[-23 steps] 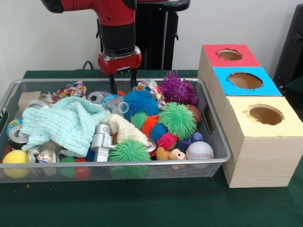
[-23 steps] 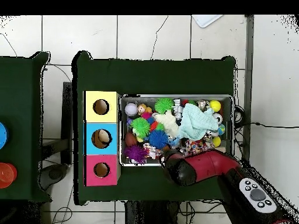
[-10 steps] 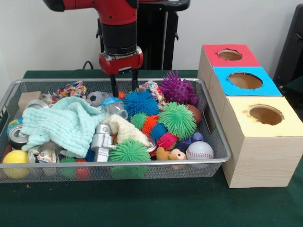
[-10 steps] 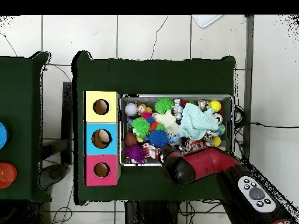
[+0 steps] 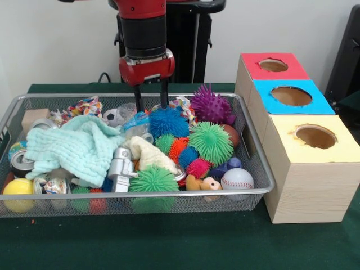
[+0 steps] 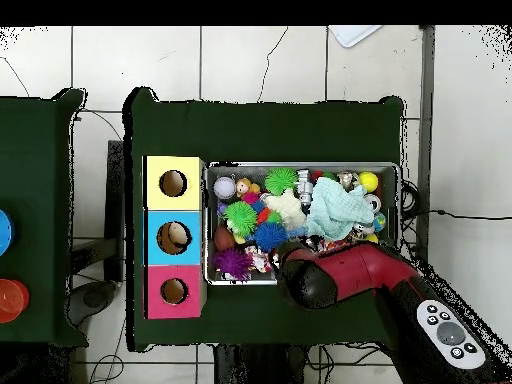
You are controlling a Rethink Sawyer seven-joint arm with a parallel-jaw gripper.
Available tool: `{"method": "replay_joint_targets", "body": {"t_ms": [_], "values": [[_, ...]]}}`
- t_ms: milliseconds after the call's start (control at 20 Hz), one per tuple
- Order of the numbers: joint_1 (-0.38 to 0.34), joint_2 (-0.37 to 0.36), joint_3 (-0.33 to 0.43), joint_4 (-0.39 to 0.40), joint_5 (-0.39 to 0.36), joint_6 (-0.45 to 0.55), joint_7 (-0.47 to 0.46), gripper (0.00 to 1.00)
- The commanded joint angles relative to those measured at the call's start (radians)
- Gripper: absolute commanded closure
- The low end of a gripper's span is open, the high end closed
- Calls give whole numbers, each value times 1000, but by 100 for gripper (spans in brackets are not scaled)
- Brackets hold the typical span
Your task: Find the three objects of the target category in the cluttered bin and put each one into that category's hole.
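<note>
The task looks barely begun, as far as the pictures show: the wire bin (image 5: 256, 169) is full, nothing is in transit, and the three holes in the box (image 5: 315, 185) beside it show only dark insides. Which category is wanted cannot be told, so any of the three objects sought presumably lie in the heap. The gripper (image 5: 151, 104) hangs over the back of the bin, its two thin black fingers (image 5: 137, 100) apart and holding nothing, tips just above a blue spiky ball (image 5: 167, 121). The clutter mixes soft rubbery spiky balls, purple (image 5: 211, 104) and green (image 5: 211, 142), a crumpled mint waffle-weave cloth (image 5: 79, 147), a smooth stitched baseball (image 5: 237, 179) and shiny tins (image 5: 21, 161).
</note>
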Motion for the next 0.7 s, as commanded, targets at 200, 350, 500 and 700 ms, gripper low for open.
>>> {"method": "replay_joint_targets", "body": {"t_ms": [200, 350, 500, 700], "values": [[-35, -17, 113, -72, 20, 166, -240, 0], [-44, 11, 111, -106, -15, 171, -261, 0], [-72, 2, 130, -109, -12, 198, -304, 0], [-81, 29, 131, -135, -36, 207, -310, 0]]}}
